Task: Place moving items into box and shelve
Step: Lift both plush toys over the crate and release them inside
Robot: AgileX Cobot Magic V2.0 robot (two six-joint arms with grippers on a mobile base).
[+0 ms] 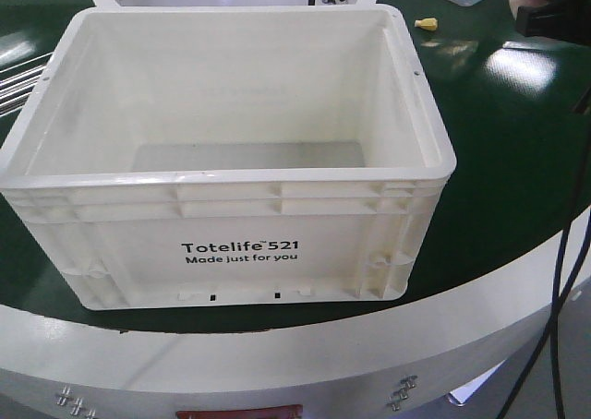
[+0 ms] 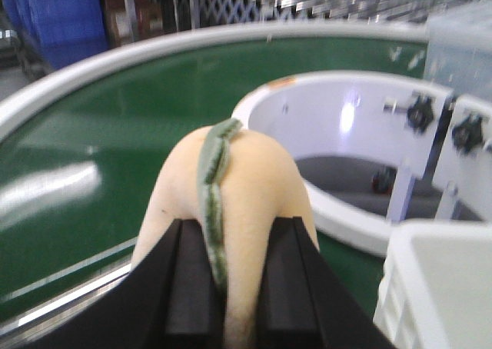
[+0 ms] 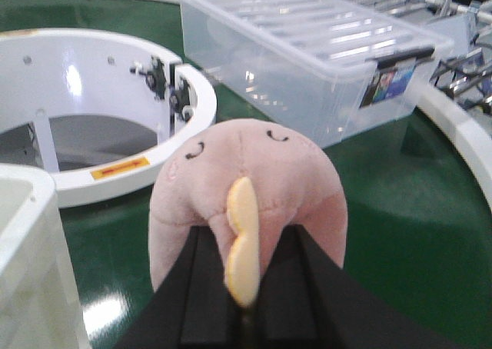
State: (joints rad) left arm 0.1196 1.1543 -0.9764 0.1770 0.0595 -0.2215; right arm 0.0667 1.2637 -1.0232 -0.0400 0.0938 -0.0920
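Left gripper (image 2: 231, 237) is pinching a cream plush (image 2: 257, 184) with a green fuzzy stripe running down its middle; it is held above the green belt (image 2: 92, 134), left of the crate. Right gripper (image 3: 242, 245) is clamped on a pink plush (image 3: 265, 164) with stitched curved eyes and a yellow felt flap, right of the crate. White crate (image 1: 111, 244) sits open-topped on the near belt, marked "Totelife 521". Clear lidded bin (image 3: 307, 49) sits far right. White ring (image 3: 115, 172) lies behind the crate.
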